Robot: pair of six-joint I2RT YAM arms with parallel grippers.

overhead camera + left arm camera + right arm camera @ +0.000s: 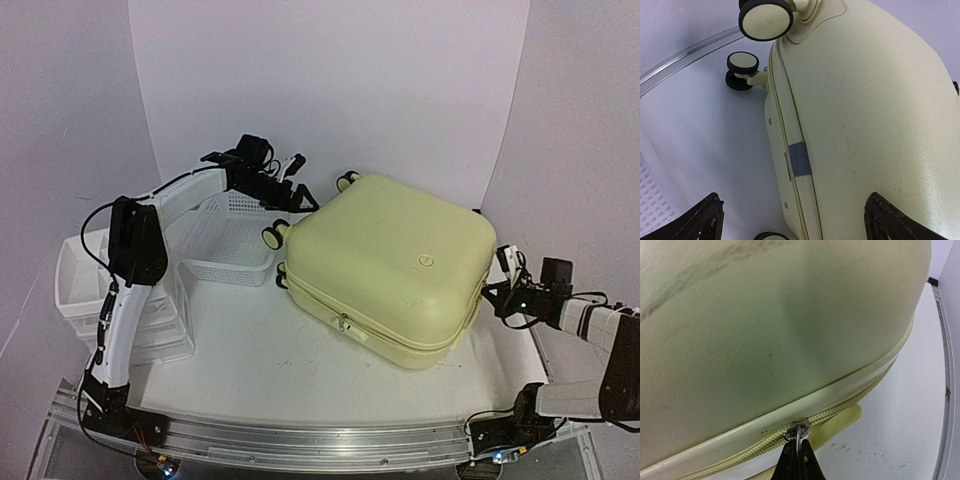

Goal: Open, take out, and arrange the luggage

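The left arm rises from its base, elbow high, and reaches forward so its pincer point(296, 182) hangs above the far edge of the white mesh basket point(232, 243), just beside the wheeled end of the luggage point(390, 265); its fingers point(700, 220) stand wide apart, gripping nothing. The right arm lies low, its forearm running in from the right, and the right pincer point(500, 288) is pressed together on the zipper pull point(796, 431) at the luggage's right side. The luggage lies flat on the counter point(250, 360), middle to right, its shell shut, so whatever is inside is hidden. Its wheels point(273, 234) point to the far left, toward the basket, and its length runs from there to the near right, with the zipper seam point(375, 345) circling the side. A grey tape patch point(800, 159) sits across the seam near the wheels. Left of the basket, behind the left arm, stands a white drawer organizer point(78, 285); I cannot tell what its trays hold.
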